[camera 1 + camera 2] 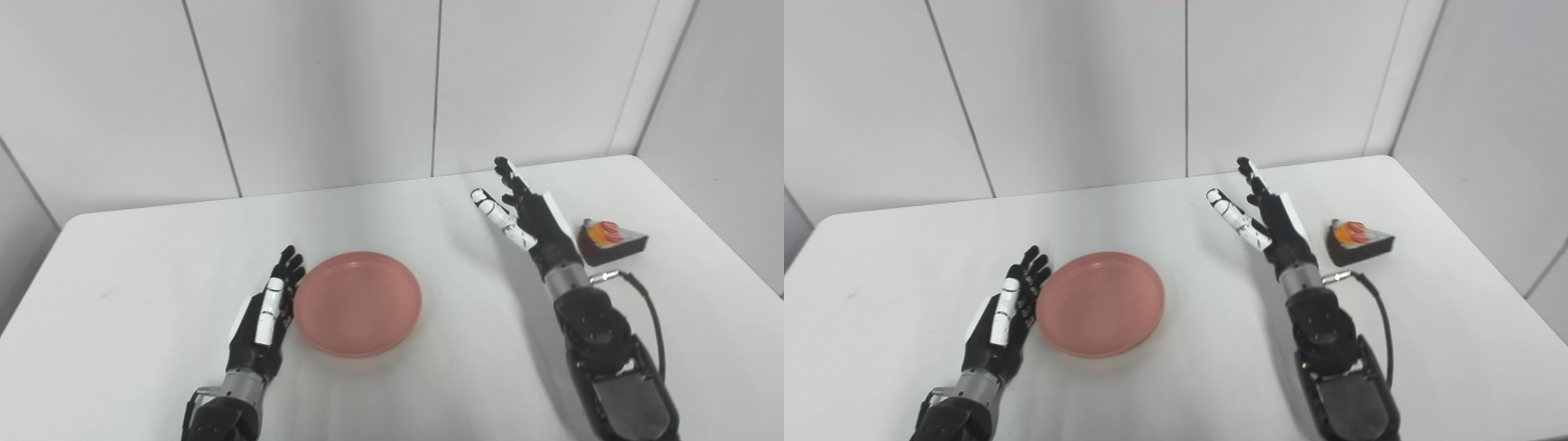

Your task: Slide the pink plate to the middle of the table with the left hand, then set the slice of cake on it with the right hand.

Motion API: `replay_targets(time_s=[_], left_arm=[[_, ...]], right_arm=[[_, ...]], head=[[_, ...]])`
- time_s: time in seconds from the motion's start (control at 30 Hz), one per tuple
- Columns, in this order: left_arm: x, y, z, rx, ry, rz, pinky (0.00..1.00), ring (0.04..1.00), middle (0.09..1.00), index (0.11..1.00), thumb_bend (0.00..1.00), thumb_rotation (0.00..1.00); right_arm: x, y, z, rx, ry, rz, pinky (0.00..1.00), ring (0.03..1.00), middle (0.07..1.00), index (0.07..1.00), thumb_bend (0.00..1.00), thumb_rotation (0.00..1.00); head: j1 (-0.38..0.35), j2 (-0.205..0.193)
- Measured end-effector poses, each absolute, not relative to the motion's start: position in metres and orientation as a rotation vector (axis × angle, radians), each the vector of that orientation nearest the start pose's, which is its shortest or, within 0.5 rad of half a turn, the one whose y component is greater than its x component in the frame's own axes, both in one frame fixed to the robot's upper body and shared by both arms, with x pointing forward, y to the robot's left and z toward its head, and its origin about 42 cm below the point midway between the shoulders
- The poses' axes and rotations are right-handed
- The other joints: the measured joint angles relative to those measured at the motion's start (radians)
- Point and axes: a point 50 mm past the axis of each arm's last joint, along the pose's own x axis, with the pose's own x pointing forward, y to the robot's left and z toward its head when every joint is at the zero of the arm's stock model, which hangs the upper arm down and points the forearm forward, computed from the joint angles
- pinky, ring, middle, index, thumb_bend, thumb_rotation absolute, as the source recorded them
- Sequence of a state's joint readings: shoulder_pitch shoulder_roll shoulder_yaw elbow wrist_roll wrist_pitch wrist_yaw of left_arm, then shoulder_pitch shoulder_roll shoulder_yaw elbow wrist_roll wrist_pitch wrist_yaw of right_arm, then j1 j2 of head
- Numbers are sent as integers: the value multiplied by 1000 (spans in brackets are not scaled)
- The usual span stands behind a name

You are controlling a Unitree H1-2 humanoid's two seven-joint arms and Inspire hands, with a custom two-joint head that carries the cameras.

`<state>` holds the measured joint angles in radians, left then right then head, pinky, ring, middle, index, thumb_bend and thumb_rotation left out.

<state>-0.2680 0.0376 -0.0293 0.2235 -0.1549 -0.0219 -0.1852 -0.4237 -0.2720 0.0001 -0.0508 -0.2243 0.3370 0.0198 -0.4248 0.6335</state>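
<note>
Resting spread against pink plate [358, 303] mid-surface is left hand [264, 318], w/ right hand [528, 214] spread, raised beside cake slice [609, 241] nr right edge.

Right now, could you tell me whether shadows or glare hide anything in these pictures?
Left eye view: even light, soft shadow under the pink plate, nothing hidden. Right eye view: the cake slice is sharp, the right hand casts a faint shadow, no glare on the table.

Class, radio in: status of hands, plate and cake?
Left hand open beside pink plate. Right hand open, raised. Cake untouched, far right. Nothing between.
</note>
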Motion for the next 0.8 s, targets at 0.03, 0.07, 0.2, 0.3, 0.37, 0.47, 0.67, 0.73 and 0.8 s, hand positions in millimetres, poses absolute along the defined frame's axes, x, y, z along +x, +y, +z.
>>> replay_targets(time_s=[0.03, 0.07, 0.2, 0.3, 0.37, 0.47, 0.67, 0.73, 0.8], left_arm=[[367, 187, 120, -95, -61, -279, 1000, 1000, 1000, 1000, 660, 1000], [368, 189, 119, -89, -63, -287, 1000, 1000, 1000, 1000, 663, 1000], [374, 193, 119, -99, -62, -307, 1000, 1000, 1000, 1000, 707, 1000], [379, 197, 118, -90, -64, -316, 1000, 1000, 1000, 1000, 707, 1000], [382, 201, 119, -92, -66, -307, 1000, 1000, 1000, 1000, 710, 1000], [385, 208, 119, -104, -70, -293, 1000, 1000, 1000, 1000, 668, 1000], [386, 216, 119, -91, -68, -295, 1000, 1000, 1000, 1000, 639, 1000], [387, 216, 119, -91, -67, -295, 1000, 1000, 1000, 1000, 639, 1000], [387, 217, 118, -90, -67, -296, 1000, 1000, 1000, 1000, 637, 1000]], right_arm=[[403, -274, 245, -508, -132, -60, 868, 929, 930, 907, 682, 679], [403, -278, 248, -538, -122, -66, 869, 929, 929, 904, 688, 672], [403, -291, 256, -614, -86, -93, 825, 895, 901, 890, 727, 570], [404, -300, 262, -650, -66, -129, 793, 868, 882, 890, 765, 483], [404, -305, 264, -678, -63, -152, 783, 862, 879, 890, 767, 468], [403, -313, 267, -730, -56, -194, 775, 870, 897, 892, 806, 428], [400, -331, 272, -841, -24, -284, 752, 886, 932, 908, 816, 406], [400, -334, 271, -883, -6, -303, 747, 884, 932, 908, 819, 401], [401, -336, 269, -913, 11, -316, 743, 879, 919, 903, 832, 408]], head=[[0, 0], [-30, -6], [-78, -18], [-106, -26], [-115, -29], [-127, -32], [-161, -40], [-170, -41], [-173, -43]])
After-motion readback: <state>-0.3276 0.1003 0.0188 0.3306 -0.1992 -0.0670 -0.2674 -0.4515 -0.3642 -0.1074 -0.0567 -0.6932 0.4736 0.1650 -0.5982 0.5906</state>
